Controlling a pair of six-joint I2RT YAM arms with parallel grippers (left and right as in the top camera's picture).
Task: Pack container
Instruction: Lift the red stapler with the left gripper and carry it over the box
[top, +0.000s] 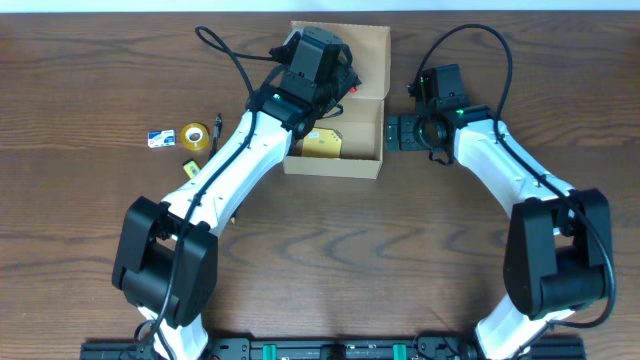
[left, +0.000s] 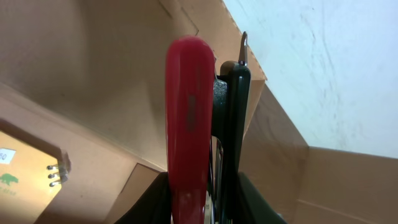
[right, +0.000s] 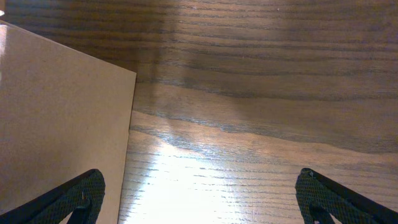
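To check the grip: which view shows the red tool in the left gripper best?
The left wrist view: the red tool fills the middle, close up, before the container. Overhead shows only a red speck beside the left arm; the right wrist shows none.

over cardboard box (top: 333, 167), left half: left arm (top: 250, 150), red-handled tool (left: 186, 124).
right of box: right gripper (top: 395, 132), just beside.
front of box: open tabletop (top: 350, 230).

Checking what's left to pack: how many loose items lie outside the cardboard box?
4, all left of the tan cardboard box: blue-and-white packet, yellow tape roll, thin black item, small yellow piece by the left arm, which may hide more.
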